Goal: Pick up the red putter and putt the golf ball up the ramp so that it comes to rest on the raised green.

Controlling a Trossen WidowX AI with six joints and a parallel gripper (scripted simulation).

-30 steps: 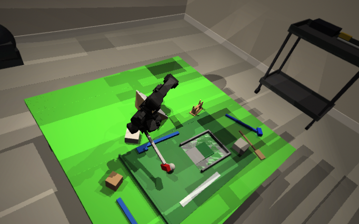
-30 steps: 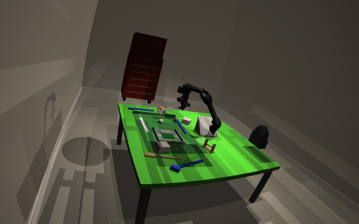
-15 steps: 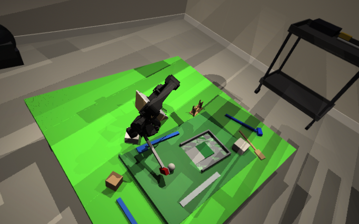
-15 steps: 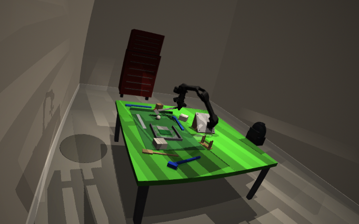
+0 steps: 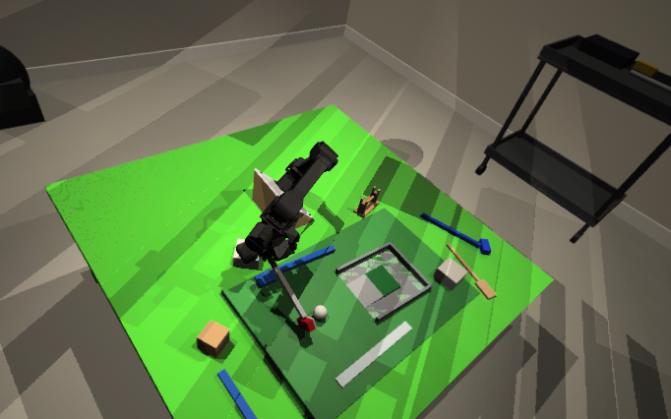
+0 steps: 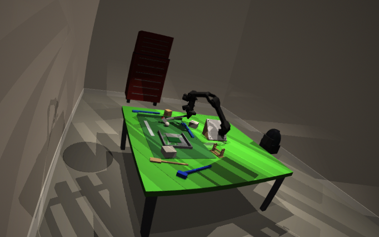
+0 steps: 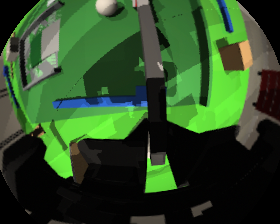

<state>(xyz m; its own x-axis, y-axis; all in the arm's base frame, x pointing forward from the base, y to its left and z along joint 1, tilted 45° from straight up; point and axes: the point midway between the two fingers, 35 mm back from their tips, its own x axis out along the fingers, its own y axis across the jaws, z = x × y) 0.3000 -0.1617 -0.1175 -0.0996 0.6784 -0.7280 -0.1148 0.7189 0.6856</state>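
Observation:
My gripper [image 5: 271, 259] [image 6: 189, 116] [image 7: 152, 121] is shut on the red putter [image 5: 289, 291] [image 6: 174, 118] [image 7: 150, 47]. Its grey shaft slants down from the fingers, and its red head [image 5: 306, 324] is low over the dark green mat. The white golf ball [image 5: 320, 312] [image 6: 166, 124] [image 7: 106, 6] is on the mat, close beside the head on the side toward the ramp. I cannot tell whether they touch. The grey ramp [image 5: 360, 289] leads to the raised green [image 5: 383, 280] [image 6: 173, 139] [image 7: 36, 48], which has dark walls around it.
A blue bar [image 5: 296, 266] [image 7: 98, 103] lies below the gripper. A white block [image 5: 244, 259], an orange block [image 5: 213, 337], a grey block [image 5: 451, 272] and a white strip [image 5: 374, 353] are around. A blue putter [image 5: 453, 230], a wooden putter [image 5: 470, 270] and a small wooden rack [image 5: 367, 206] lie farther off.

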